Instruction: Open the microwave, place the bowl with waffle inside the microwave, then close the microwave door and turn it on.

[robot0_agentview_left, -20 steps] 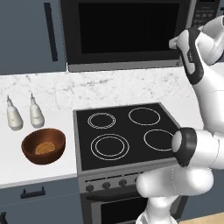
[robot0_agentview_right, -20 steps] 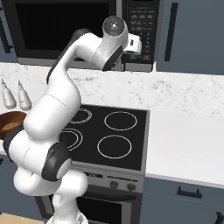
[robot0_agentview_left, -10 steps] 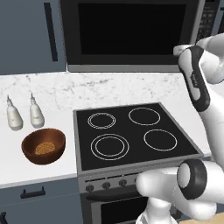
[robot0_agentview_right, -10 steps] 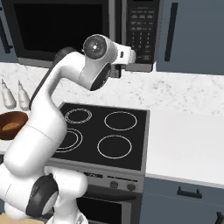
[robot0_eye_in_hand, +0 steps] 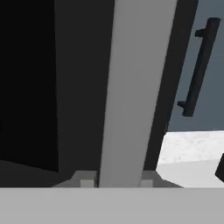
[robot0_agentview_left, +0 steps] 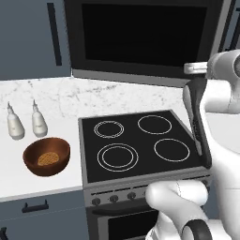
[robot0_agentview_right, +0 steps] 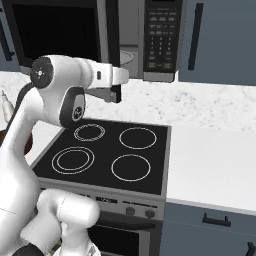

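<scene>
Closest to the base is the black cooktop (robot0_agentview_left: 140, 143) with its four burner rings, knobs along the front edge. Off to its left on the white marble counter (robot0_agentview_left: 61, 101) sits the wooden bowl (robot0_agentview_left: 46, 156), upright, with the little golden waffle (robot0_agentview_left: 47, 159) lying flat in the bottom of it. Just behind the bowl are two small white bottles (robot0_agentview_left: 26, 122), side by side, near the bowl but not touching it.

The arm reaches up over the stove, and the gripper (robot0_agentview_right: 116, 93) is right at the free edge of the microwave door (robot0_agentview_right: 111, 32). In the hand view the steel door edge (robot0_eye_in_hand: 131, 87) fills the middle of the shot, running straight up from between the fingertips, so the fingers sit on either side of it. Honestly can't tell if they're actually clamped on it or just loose around it.

Further back, the microwave (robot0_agentview_right: 95, 35) has its door swung partway out, and you can see the light grey interior (robot0_agentview_right: 128, 45) through the gap, with the keypad panel (robot0_agentview_right: 160, 35) to the right. Dark blue-grey cabinets (robot0_agentview_right: 220, 40) flank it.
</scene>
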Motion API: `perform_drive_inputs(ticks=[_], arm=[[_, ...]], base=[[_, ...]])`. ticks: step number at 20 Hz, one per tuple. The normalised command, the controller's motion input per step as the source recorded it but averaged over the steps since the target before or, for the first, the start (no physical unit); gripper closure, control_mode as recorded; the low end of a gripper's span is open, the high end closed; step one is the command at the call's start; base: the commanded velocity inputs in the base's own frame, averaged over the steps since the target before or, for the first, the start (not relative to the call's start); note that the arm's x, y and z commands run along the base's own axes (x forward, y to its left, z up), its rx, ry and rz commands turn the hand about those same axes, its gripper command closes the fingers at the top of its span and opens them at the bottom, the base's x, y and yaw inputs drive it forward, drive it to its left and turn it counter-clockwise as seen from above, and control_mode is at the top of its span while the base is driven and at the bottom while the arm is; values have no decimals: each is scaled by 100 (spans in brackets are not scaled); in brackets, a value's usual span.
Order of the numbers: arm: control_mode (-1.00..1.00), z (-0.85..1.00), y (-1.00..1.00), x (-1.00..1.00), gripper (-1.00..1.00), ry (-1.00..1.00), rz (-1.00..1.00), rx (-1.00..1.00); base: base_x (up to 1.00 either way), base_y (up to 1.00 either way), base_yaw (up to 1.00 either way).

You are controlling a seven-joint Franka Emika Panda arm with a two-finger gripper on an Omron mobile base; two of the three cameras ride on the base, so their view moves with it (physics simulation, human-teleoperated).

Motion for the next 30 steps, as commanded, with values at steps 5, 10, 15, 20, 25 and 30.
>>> perform_drive_inputs(ticks=[5, 10, 15, 20, 25, 30], arm=[[-100, 0, 57, -100, 100, -20, -36, -12], [-100, 0, 53, -100, 100, -13, -41, -8], [-100, -6, 77, -100, -100, -11, -36, -13], [-100, -9, 69, -19, -100, 2, -14, -14], [-100, -6, 10, 0, -100, 0, 0, 0], [-100, -12, 18, -27, -100, 0, -1, 0]], base=[[0, 0, 0], [0, 0, 0], [0, 0, 0], [0, 0, 0], [0, 0, 0], [0, 0, 0]])
